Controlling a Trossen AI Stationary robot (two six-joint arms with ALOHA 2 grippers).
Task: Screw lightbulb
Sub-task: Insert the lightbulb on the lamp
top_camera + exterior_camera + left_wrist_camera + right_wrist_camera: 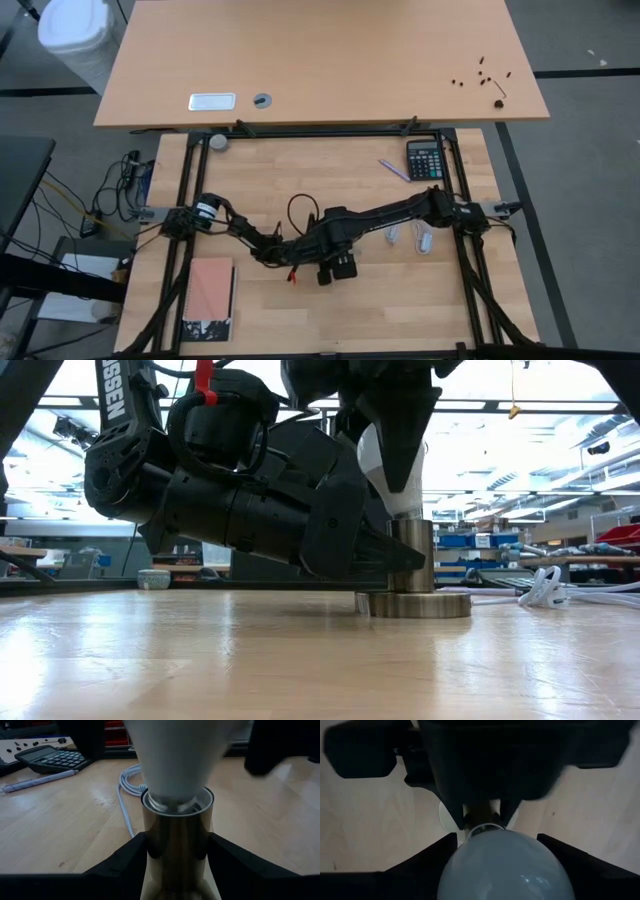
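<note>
The white lightbulb stands upright with its narrow neck in the mouth of a shiny metal socket tube. The tube rises from a round metal base disc on the table. My left gripper lies level at the table's middle and is shut on the socket tube. My right gripper comes down from above and is shut on the bulb's globe. In the high view both arms hide the bulb. My left gripper pinches the socket tube's side wall between its two fingers, about halfway up the tube. The fingers come in level from the table's left side. The tube stands upright with its base disc on the table. My right gripper pinches the bulb's rounded globe between its two fingers. The fingers come from above, pointing down. The bulb stands upright, its neck down in the socket's mouth.
A white cord lies coiled on the table beyond the socket, toward the right. A calculator and a pen lie at the far right. A pink book lies at the near left.
</note>
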